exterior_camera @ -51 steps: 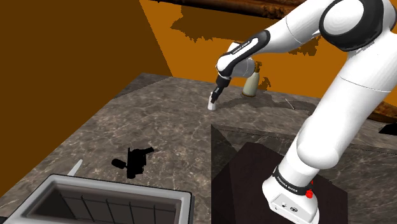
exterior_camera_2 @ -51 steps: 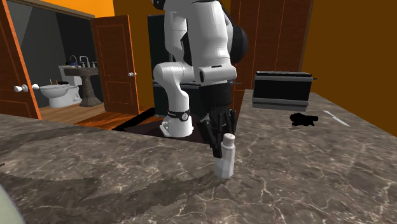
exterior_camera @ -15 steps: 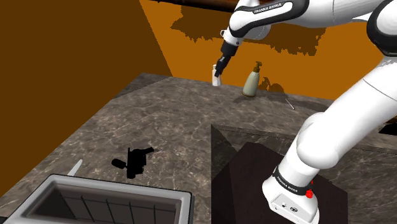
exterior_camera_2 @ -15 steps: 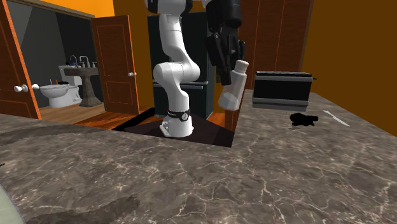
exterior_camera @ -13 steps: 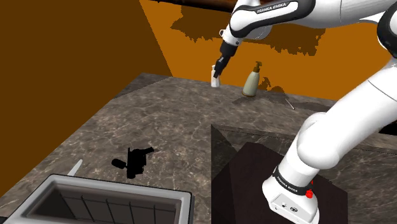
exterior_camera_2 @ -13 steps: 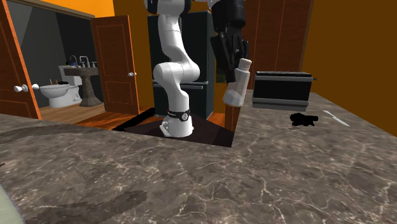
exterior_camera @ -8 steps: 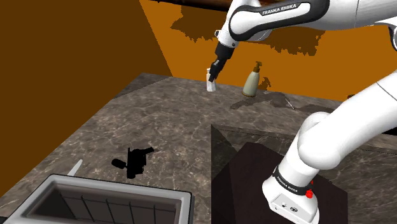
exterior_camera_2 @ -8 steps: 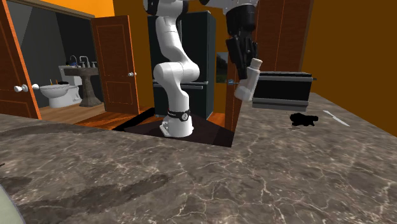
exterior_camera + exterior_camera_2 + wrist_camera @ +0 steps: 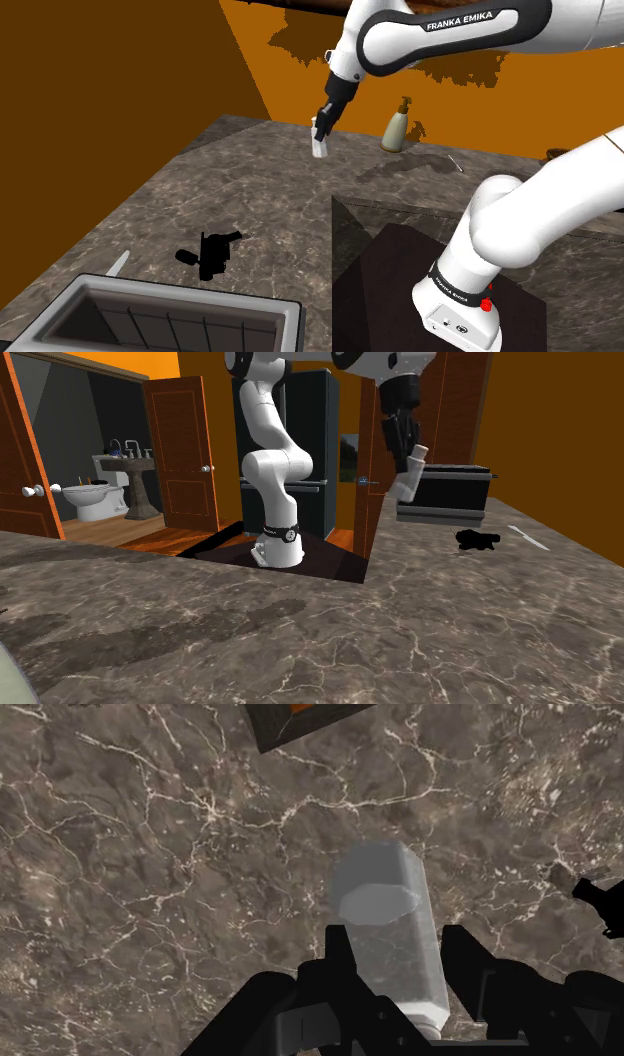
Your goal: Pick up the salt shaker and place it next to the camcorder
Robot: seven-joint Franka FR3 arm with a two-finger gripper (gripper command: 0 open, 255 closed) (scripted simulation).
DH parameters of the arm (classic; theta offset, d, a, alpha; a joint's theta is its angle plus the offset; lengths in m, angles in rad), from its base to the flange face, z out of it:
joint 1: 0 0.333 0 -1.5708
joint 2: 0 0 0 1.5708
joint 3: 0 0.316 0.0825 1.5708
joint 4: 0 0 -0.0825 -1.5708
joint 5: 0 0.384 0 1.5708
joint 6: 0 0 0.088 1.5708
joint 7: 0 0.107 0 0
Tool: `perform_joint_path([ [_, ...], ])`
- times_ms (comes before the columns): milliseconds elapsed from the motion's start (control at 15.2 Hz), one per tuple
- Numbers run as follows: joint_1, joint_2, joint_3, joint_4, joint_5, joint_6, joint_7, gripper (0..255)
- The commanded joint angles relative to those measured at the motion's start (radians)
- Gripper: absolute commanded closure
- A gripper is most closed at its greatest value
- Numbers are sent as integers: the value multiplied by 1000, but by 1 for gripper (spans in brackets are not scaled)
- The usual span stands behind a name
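Bin: a white-rimmed bin [image 9: 170,318] sat at the shoulder view's lower left, where it had been in the earlier pictures.
Camcorder: the black camcorder [image 9: 208,254] [image 9: 481,538] lay on the dark veined counter [image 9: 260,195] just beyond the bin, unmoved over the whole stretch.
Salt shaker: the pale salt shaker [image 9: 319,150] [image 9: 410,476] [image 9: 385,929] hung tilted in the air, clear of the counter and well apart from the camcorder. Some three seconds before, it had stood upright on the stone. Half a second before, it had hung farther to the shoulder view's right (nearer the bottle by the back wall). In the second exterior view it had drifted right, toward the camcorder's side.
Gripper: the black gripper [image 9: 321,133] [image 9: 404,460] [image 9: 395,979] held the shaker, one of its fingers [image 9: 338,959] pressed against each side of the body, as they had since the lift.
Soap bottle: a beige pump bottle [image 9: 395,130] stood at the counter's far edge by the orange wall, in its earlier place.
Stand: the dark stand [image 9: 385,275] sat at the shoulder view's lower right.
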Motion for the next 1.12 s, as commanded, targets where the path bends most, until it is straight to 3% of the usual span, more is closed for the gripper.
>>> perform_joint_path([
  [0, 18, -18, 42, -13, 10, -6, 54, 255],
  [528, 90, -30, 209, -8, 56, -20, 259, 255],
  [1056, 143, 35, 382, 70, 82, -32, 469, 255],
])
